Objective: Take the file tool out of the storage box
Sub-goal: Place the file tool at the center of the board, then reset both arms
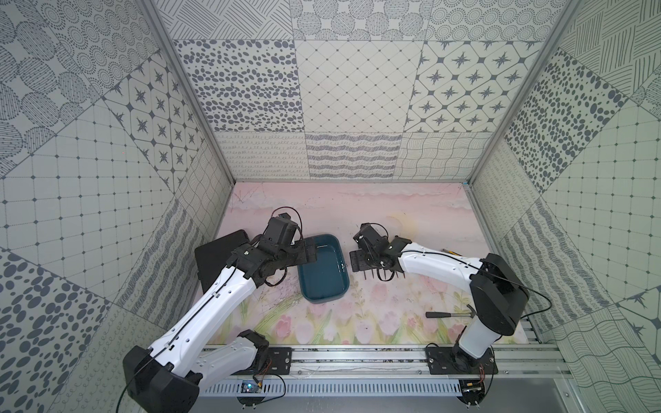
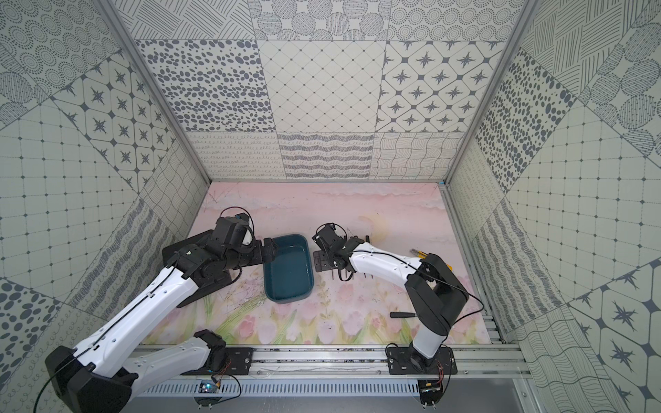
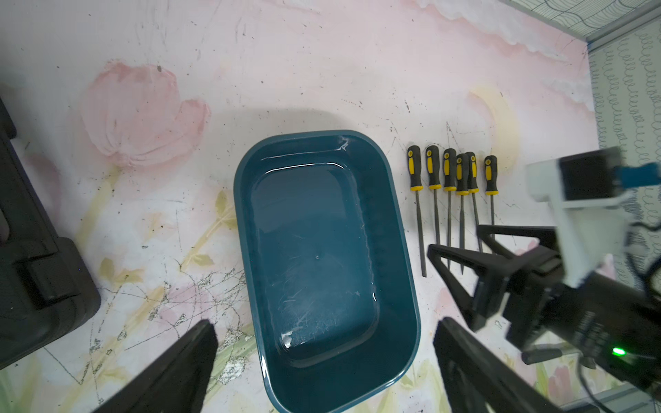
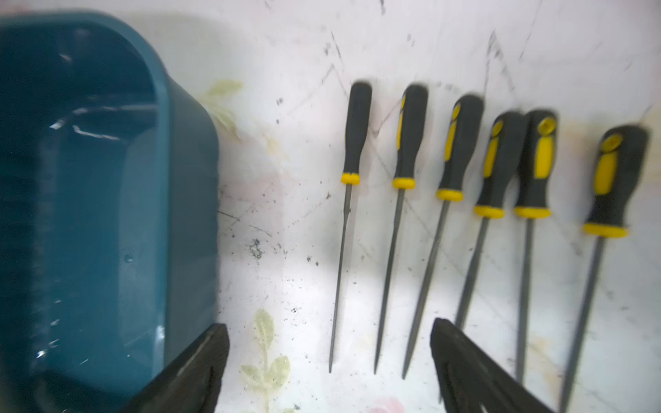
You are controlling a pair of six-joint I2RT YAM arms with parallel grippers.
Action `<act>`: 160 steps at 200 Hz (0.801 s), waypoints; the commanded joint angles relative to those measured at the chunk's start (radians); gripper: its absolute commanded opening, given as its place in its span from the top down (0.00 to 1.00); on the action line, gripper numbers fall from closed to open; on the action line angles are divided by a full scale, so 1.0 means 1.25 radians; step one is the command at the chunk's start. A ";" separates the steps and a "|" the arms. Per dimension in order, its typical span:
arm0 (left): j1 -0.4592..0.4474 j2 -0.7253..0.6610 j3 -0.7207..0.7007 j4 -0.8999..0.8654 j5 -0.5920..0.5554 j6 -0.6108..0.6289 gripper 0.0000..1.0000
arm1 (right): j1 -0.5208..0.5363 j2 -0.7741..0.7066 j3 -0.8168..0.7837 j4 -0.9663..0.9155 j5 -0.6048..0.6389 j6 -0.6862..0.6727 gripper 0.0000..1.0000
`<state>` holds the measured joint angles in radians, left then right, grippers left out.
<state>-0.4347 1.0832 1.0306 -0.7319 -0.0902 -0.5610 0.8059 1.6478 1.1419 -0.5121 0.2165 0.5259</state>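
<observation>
Files (image 3: 449, 171), six slim ones with black-and-yellow handles, lie in a row on the flowered table mat (image 1: 357, 321). All of them are outside the storage box (image 3: 314, 250), just to its right and not touching it. Their handles all sit at the same end, and two handles in the row press together. The storage box is a dark teal tray with rounded corners, standing near the middle of the mat in both top views.

My right gripper (image 4: 327, 325) hovers low over the files' thin shafts. Its fingers are spread wide and clamp nothing, though the right wrist view is blurred. My left gripper (image 3: 325, 323) hangs above the storage box, its fingers also wide apart and holding nothing.

A flat black case (image 1: 214, 257) lies on the mat beside my left arm, left of the box. A hammer (image 1: 450, 314) lies near the base of my right arm, well apart from the files.
</observation>
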 commanded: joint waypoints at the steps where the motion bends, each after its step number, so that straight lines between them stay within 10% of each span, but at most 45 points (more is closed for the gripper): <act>1: 0.002 0.016 -0.016 0.043 -0.076 0.046 0.01 | -0.072 -0.077 -0.029 0.036 -0.034 -0.072 0.02; 97: 0.103 0.099 -0.143 0.328 -0.196 0.181 0.01 | -0.603 -0.298 -0.414 0.553 -0.183 -0.281 0.02; 160: 0.248 0.137 -0.256 0.568 -0.077 0.224 0.01 | -0.630 -0.195 -0.491 0.794 -0.145 -0.359 0.02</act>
<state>-0.2050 1.2385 0.7475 -0.2966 -0.2592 -0.3702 0.0166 1.3636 0.5362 0.2928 0.0090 0.1432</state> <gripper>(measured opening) 0.989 0.983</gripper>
